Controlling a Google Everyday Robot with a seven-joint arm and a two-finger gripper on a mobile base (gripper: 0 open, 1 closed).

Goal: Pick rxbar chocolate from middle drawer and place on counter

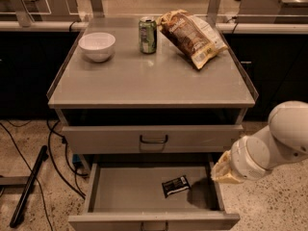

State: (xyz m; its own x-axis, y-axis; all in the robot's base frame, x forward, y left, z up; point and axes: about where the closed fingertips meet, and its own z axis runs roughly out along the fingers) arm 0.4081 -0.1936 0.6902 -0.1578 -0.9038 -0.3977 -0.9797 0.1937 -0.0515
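The rxbar chocolate (175, 186), a small black bar with white print, lies on the floor of the open middle drawer (120, 191), right of centre. My gripper (223, 171) hangs at the end of the white arm, just outside the drawer's right wall and to the right of the bar, apart from it. The counter (149, 78) is the flat grey cabinet top above.
On the counter stand a white bowl (97, 45) at the back left, a green can (147, 35) at the back middle and a brown-and-yellow chip bag (191, 35) at the back right. A shut drawer with a bow handle (154, 139) sits above the open one. Cables (29, 177) lie on the floor at left.
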